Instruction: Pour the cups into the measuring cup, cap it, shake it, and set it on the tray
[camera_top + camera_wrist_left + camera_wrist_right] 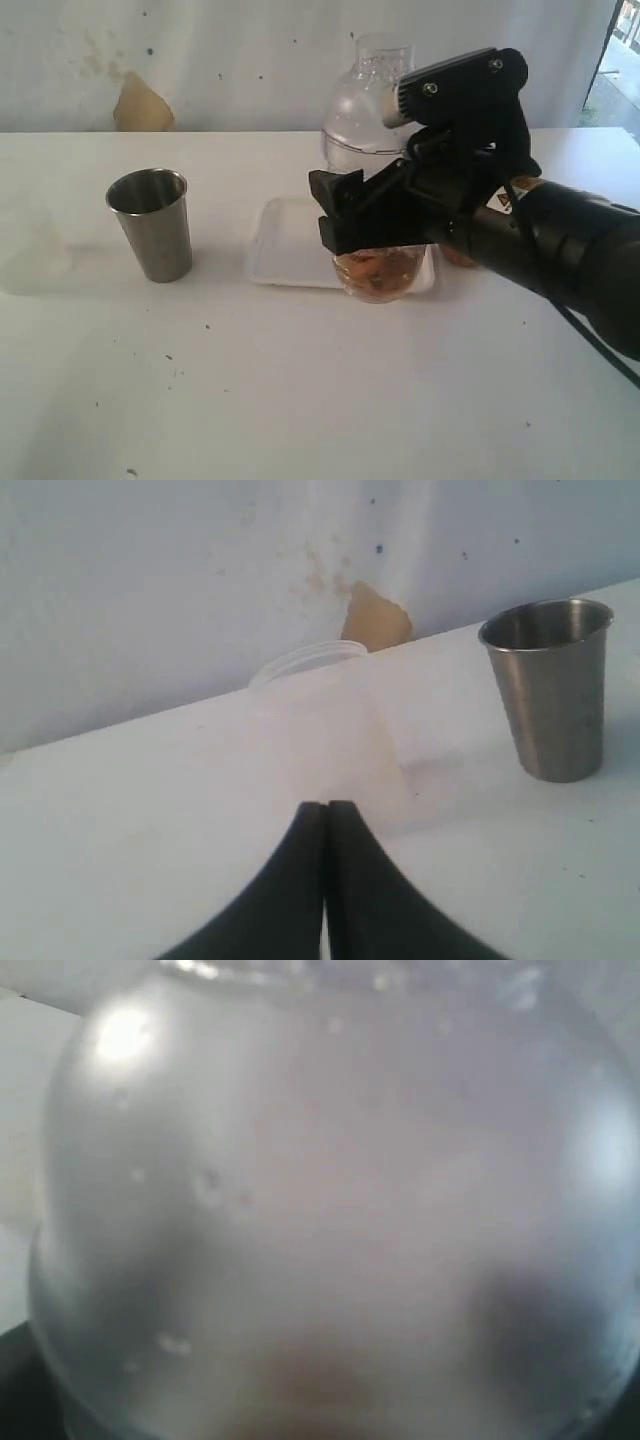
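Note:
My right gripper (385, 238) is closed round the measuring cup (378, 275), a clear vessel with orange-brown contents at its bottom and a clear domed cap (366, 105) on top. The cup stands upright at the front rim of the white tray (285, 245); whether it rests there or hangs just above, I cannot tell. Its clear wall (320, 1210) fills the right wrist view, blurred. The steel tumbler (151, 224) (553, 688) stands upright to the left. A brownish patch (458, 256) behind the right arm may be the wooden cup. My left gripper (326, 806) is shut and holds nothing.
A faint milky translucent cup (325, 720) (30, 255) stands on the table just in front of my left gripper, at the far left of the exterior view. A white wall with a tan stain (142, 105) runs behind the table.

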### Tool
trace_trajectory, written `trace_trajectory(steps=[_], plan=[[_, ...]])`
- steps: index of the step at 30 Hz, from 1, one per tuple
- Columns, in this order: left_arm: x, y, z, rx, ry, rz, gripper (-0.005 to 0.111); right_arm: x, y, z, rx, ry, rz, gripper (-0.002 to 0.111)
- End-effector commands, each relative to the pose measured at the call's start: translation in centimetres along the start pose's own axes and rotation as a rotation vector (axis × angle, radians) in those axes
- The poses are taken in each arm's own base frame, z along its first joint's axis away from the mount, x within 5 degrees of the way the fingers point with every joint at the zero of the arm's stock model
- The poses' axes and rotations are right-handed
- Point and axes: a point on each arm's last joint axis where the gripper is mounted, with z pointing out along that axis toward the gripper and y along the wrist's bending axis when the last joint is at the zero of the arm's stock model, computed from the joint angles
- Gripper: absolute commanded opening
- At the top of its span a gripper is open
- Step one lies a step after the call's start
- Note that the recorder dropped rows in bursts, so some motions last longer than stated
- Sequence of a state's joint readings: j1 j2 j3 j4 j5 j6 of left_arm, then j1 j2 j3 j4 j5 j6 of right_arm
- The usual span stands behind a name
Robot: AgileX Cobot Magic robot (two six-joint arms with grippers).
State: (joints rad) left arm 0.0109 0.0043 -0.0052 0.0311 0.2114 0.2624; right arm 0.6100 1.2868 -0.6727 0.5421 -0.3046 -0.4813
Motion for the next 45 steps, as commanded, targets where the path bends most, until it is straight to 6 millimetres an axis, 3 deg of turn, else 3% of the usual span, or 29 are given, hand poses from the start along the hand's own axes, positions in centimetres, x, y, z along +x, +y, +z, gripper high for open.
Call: trace_trajectory(steps=[1,8,13,15,17,19,20,21,23,26,29,31,38,45], plan=[[-0.4,0.0,0.0,-0.006,-0.057,-0.072,0.0,-1.1,-0.3,-0.3,0.02,-0.062,-0.014,0.0],[-2.1,0.7,-0.3,0.0,-0.27,-0.658,0.0,-1.0,-0.2,-0.3,0.017,-0.056,-0.018,0.0],[-2.5,1.0,-0.4,0.004,-0.327,-0.79,0.002,-1.0,-0.3,-0.3,0.019,-0.059,-0.018,0.0],[-3.6,1.3,0.3,0.007,-0.251,-0.82,0.01,-1.0,-0.3,-0.3,0.019,-0.06,-0.018,0.0],[-6.2,2.0,1.4,-0.002,-0.222,-0.749,0.024,-0.9,-0.2,-0.3,0.013,-0.048,-0.018,0.0],[-9.3,2.9,3.2,-0.003,-0.181,-0.707,0.043,-0.8,-0.1,-0.3,0.006,-0.035,-0.018,0.0],[-11.1,3.4,5.2,-0.003,-0.125,-0.691,0.054,-0.8,-0.1,-0.3,0.005,-0.033,-0.011,0.0],[-11.9,3.6,6.3,0.0,-0.084,-0.672,0.057,-0.8,-0.1,-0.3,0.005,-0.033,-0.011,0.0],[-14.2,3.9,10.7,0.038,0.149,-0.513,0.058,-0.7,-0.1,-0.3,0.002,-0.027,-0.011,0.0],[-15.9,4.3,16.1,0.077,0.421,-0.407,0.058,-0.8,-0.2,-0.3,0.006,-0.037,-0.01,0.0],[-16.6,5.1,21.7,0.071,0.693,-0.266,0.058,-0.8,-0.2,-0.3,0.006,-0.037,-0.01,0.0],[-15.8,5.2,24.8,0.094,0.884,-0.187,0.058,-0.9,-0.2,-0.3,0.01,-0.044,-0.01,0.0],[-14.4,3.4,29.2,0.273,1.025,-0.15,0.058,-1.0,-0.2,-0.3,0.014,-0.052,-0.01,0.0],[-12.3,2.5,31.1,0.332,1.047,-0.065,0.058,-1.0,-0.2,-0.3,0.013,-0.051,-0.01,0.0]])
